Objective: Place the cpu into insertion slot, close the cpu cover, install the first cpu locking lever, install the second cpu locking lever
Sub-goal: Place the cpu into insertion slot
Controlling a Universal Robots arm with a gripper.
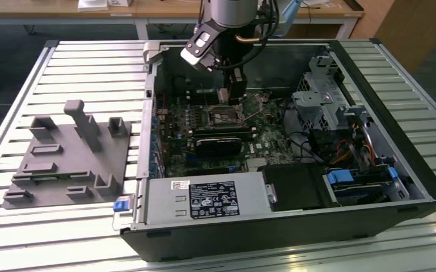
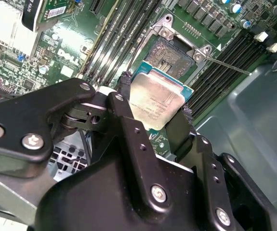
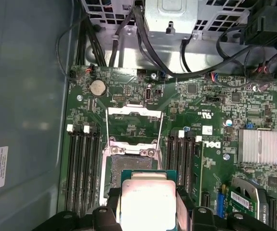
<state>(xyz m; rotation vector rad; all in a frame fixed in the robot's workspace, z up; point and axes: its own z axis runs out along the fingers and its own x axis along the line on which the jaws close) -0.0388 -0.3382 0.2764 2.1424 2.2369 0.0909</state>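
The claw (image 2: pixel 156 97) is clenched on the cpu (image 2: pixel 160 104), which hangs over the bare insertion slot (image 2: pixel 175 55), not yet seated. Beyond the claw's tips the cpu cover (image 3: pixel 134 111) lies swung back. Long memory slots (image 3: pixel 83 163) flank the claw on either side.

Cpu: the flat square silvery-grey cpu (image 3: pixel 148 204) is cut off by the edge of the first wrist view. Two of its sides are hidden behind the fingers (image 2: pixel 179 130) of the black metal gripper (image 2: pixel 156 96) clamped on it.
Insertion slot: the dark square insertion slot with a silvery rim (image 2: pixel 169 57) (image 3: pixel 128 163) is partly covered by the cpu in both wrist views.
Exterior view: the cpu is too small to make out.
Arm: the grey robot arm (image 1: pixel 229 11) is cut off by the picture's edge.
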